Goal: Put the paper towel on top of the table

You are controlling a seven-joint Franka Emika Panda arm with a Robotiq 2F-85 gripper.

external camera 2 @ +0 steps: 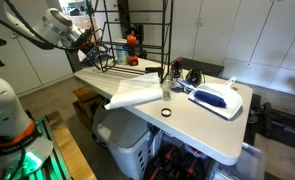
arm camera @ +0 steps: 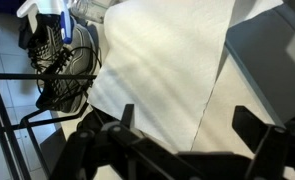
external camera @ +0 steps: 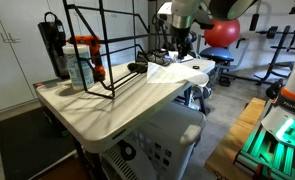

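Note:
No white roll of paper towel shows in any view. A flat white sheet [external camera: 173, 71] [external camera 2: 137, 93] lies on the cream-white table [external camera: 107, 110] [external camera 2: 202, 125], partly over its edge. My gripper [external camera: 175, 45] [external camera 2: 92, 50] hangs above that end of the table. In the wrist view its two dark fingers [arm camera: 187, 125] stand wide apart with nothing between them, over the sheet [arm camera: 157, 60] and the bare tabletop [arm camera: 225, 95].
A black wire-frame rack [external camera: 97, 45] [external camera 2: 137, 30] stands on the table beside a clear bottle and an orange drill. A white and blue object [external camera 2: 215, 97], a black ring [external camera 2: 166, 112] and black cables [arm camera: 62, 70] lie nearby. A white laundry basket [external camera: 157, 145] stands below.

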